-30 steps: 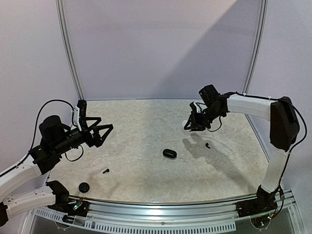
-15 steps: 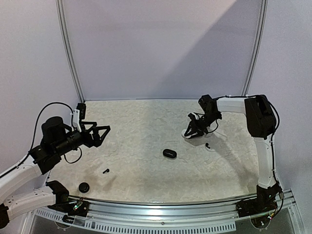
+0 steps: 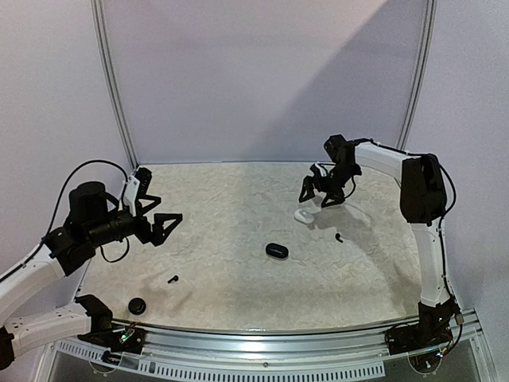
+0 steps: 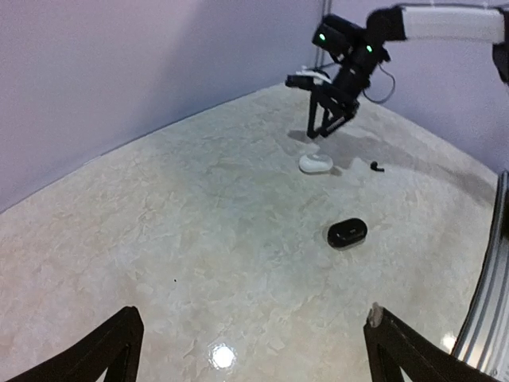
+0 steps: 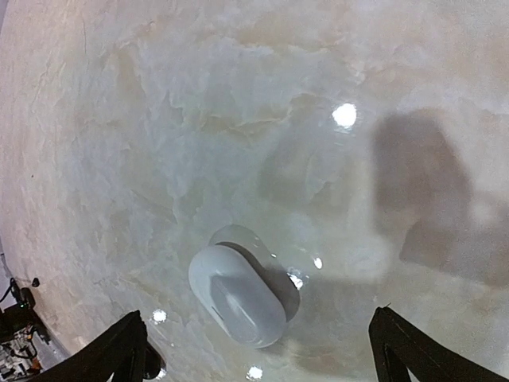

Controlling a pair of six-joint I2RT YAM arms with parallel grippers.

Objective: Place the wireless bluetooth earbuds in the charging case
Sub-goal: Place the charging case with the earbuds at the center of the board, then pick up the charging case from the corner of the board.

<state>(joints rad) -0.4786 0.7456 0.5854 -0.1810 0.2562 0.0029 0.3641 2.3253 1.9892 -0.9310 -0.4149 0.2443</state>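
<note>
— Beige marbled table (image 3: 238, 187), two arms over it. How far along is the job?

— Hardly started, by my reading. Nothing looks loaded. The left gripper (image 3: 165, 208) hangs over the left side with its jaws spread wide and nothing between them, well apart from everything else.

— And the right gripper (image 3: 320, 196)?

— Also spread wide and empty. It hovers just above the white case (image 3: 303, 215), right of centre. Its wrist view shows that case lying flat on the table, clear of both fingers.

— Is the case open?

— It looks shut, a smooth pill shape. The black case (image 3: 276, 250), mid-table, looks shut too, though it is small in every view. There's also a dark round thing (image 3: 137, 305) at the near left edge, and I can't tell what it is.

— Where are the earbuds?

— I count two, both loose on the table. One black earbud (image 3: 339, 237) lies near the white case, on its right. A second black earbud (image 3: 172, 278) lies toward the near left. I can make out no white ones.

— So what's left?

— Nearly all of it, I'd judge: open a case, pick up each bud, seat it.
</note>
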